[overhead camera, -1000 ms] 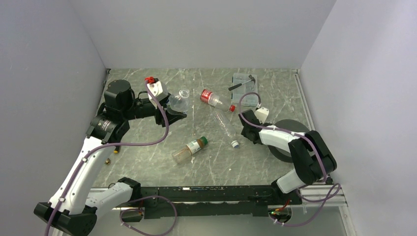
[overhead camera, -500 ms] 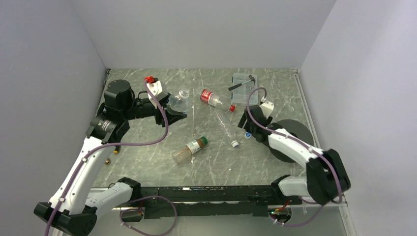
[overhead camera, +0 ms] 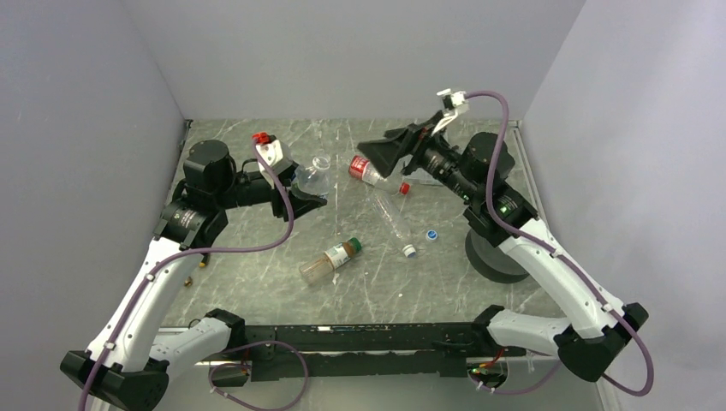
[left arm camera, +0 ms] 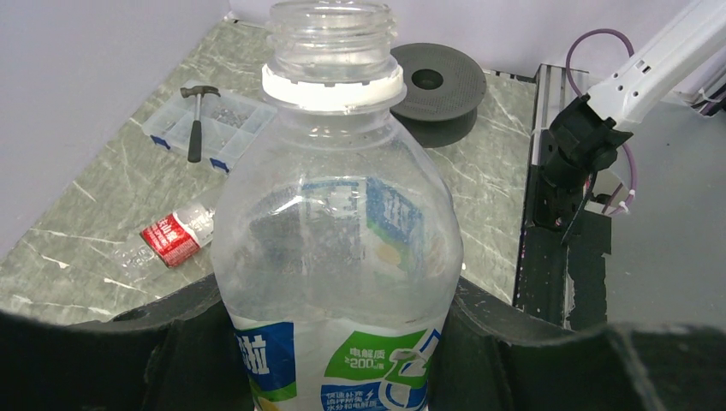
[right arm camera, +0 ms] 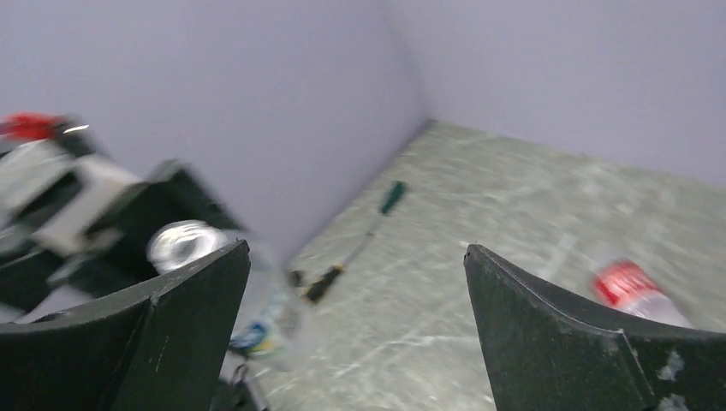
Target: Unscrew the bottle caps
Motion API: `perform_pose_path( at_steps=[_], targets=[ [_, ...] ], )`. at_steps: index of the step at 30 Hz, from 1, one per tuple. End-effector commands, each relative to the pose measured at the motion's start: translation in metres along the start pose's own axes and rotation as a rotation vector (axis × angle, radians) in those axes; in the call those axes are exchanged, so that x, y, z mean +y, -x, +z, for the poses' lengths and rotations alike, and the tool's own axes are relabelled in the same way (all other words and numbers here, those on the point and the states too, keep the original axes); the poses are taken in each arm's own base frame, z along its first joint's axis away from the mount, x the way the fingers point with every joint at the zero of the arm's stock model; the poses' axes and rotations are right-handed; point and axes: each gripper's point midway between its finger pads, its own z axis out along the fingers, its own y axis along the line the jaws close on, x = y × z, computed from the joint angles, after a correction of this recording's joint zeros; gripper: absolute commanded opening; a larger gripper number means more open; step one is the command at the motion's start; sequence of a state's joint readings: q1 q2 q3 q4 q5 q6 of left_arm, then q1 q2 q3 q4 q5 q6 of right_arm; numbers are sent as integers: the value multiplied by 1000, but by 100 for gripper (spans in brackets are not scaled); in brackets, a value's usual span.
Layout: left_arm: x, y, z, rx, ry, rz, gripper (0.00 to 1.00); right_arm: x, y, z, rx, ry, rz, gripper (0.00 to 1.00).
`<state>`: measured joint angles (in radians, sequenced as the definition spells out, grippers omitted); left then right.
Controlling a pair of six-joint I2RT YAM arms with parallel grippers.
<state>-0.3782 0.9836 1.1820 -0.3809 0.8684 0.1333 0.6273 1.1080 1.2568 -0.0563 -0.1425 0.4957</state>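
Nearest the arm bases, the amber plastic bottle with the green-white label (overhead camera: 328,262) lies on its side on the grey marbled table (overhead camera: 257,282), with its dark green cap (overhead camera: 354,246) in place. Just beyond it, the tall slim clear bottle (overhead camera: 392,218) lies with its white cap (overhead camera: 410,251) on, and a loose white-and-blue cap (overhead camera: 431,234) rests on the table beside it. Farther back, the clear bottle with the blue-white label (overhead camera: 314,175) is held off the table by the left gripper (overhead camera: 301,195), whose fingers are clamped round its lower body. The right gripper (overhead camera: 383,156) hangs in the air, its fingers spread wide and empty. It is above the clear red-labelled bottle (overhead camera: 366,169), which lies with its red cap (overhead camera: 404,188) on.

The held bottle is judged finished, so a capped one is to be taken next. The open bottle is best set down apart from the three lying ones. The next one should be clamped low on the body with its neck toward the right arm. Its cap should be pinched squarely and turned about the bottle's axis, lest the thin wall buckle or the bottle spin in the grip.

The bare threaded mouth and white neck ring (left arm camera: 332,86) are shown plainly only in the left wrist view. A green-handled screwdriver (right arm camera: 389,199) by the wall is shown only in the blurred right wrist view. The loose cap and the amber bottle are seen from the top view alone.
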Motion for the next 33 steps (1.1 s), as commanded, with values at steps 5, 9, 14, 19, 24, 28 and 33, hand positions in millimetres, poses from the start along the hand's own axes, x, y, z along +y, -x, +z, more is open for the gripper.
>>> perform_pose_path(
  at_steps=[5,9,14,19,24,28,33],
  targets=[
    [-7,13,0,-45,-35,15,18,115,1,14,18,437,-59,99],
    [-6,12,0,-39,-29,16,18,130,-4,23,16,482,-58,94],
    [-6,14,1,-49,-28,8,18,134,-17,37,46,478,-63,78],
    [-5,13,1,-45,-23,8,19,135,-27,44,64,453,-83,47],
    [-3,11,0,-37,-10,-2,36,132,-35,48,79,422,-105,14],
    [-3,8,-2,-28,5,-8,98,120,-42,52,92,366,-137,4],
    [-5,0,-9,12,36,-31,100,87,-53,66,94,240,-242,4]
  ],
)
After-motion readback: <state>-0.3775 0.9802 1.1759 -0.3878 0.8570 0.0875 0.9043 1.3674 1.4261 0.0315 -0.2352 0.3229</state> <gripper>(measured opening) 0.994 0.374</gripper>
